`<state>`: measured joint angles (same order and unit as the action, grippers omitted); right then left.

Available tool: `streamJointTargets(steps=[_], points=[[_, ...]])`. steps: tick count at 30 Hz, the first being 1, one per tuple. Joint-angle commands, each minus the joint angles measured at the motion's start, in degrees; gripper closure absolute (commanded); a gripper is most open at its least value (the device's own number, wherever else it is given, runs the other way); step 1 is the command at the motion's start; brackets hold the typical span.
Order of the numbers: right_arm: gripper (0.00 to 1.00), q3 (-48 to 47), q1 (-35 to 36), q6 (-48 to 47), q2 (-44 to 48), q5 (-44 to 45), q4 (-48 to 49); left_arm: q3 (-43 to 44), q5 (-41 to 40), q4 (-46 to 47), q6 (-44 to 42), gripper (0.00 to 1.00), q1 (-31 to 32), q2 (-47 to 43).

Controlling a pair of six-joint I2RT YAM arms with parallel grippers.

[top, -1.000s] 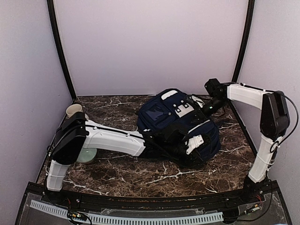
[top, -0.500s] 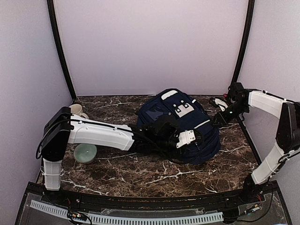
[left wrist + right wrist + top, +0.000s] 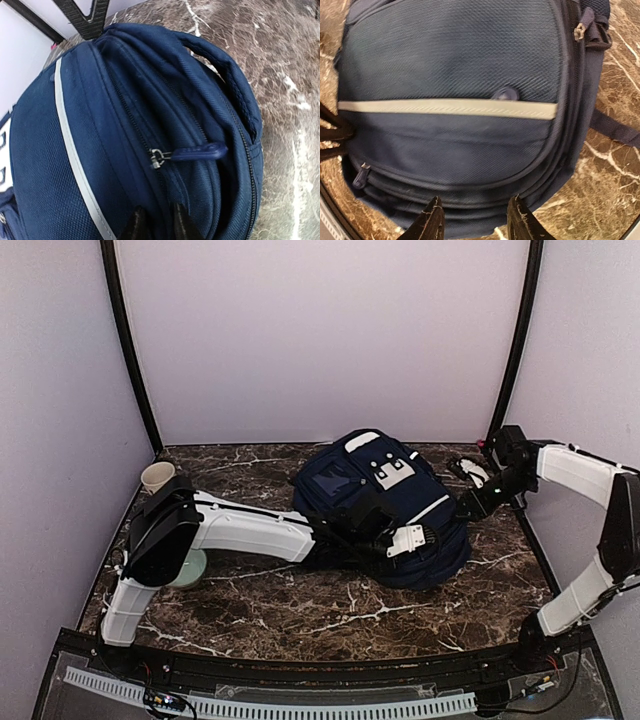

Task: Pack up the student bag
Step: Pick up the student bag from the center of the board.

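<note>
Navy student bag (image 3: 340,485): it lies flat on the marble table (image 3: 300,610), right of the middle, front pockets facing up, white patches toward the back wall.
My left gripper (image 3: 157,212): my arm stretches across to the bag's near right end. My 2 fingers stand close together with their tips at the fabric below the zip. I cannot tell whether they pinch a fold or only rest there.
Zip pull (image 3: 200,151): a navy tab lying across the seam, with its metal slider (image 3: 157,159) near my left fingertips but not touching them.
Carry handle (image 3: 235,85): it arches over the bag's end, next to the marble.
My right gripper (image 3: 475,200): it is low at the bag's right side. The fingers are spread well apart, grip nothing, and point at the curved edge of a pocket.
Grey stripe (image 3: 445,106): it runs straight across that pocket.
Beige cup (image 3: 155,476): upright at the far left, well apart from the bag.
Pale green bowl (image 3: 192,568): on the left, partly hidden under my left arm.
White piece (image 3: 472,470): small, by my right wrist, part of my right gripper.
</note>
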<state>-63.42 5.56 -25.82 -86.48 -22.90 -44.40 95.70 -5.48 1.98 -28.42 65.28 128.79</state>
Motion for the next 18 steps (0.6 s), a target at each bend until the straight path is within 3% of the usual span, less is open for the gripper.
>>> streamJointTargets(steps=[1, 5, 10, 18], points=[[0.58, 3.1, 0.2, -2.3, 5.9, -5.8, -1.7, 0.4, -1.6, 4.5, 0.1, 0.90, -2.1, -0.4], [0.58, 5.2, 0.6, -2.7, 8.6, -9.1, -1.7, 0.7, 3.2, 10.3, 4.7, 1.00, -2.9, 0.1], [0.57, 4.5, 1.8, -2.8, 8.5, -11.3, -2.6, 6.7, 6.6, 14.5, 10.6, 1.00, -3.0, 4.0], [0.48, 5.0, 3.8, 0.5, 8.8, -7.7, -0.5, 14.0, 4.8, 20.5, 18.9, 1.00, -3.0, 9.6]])
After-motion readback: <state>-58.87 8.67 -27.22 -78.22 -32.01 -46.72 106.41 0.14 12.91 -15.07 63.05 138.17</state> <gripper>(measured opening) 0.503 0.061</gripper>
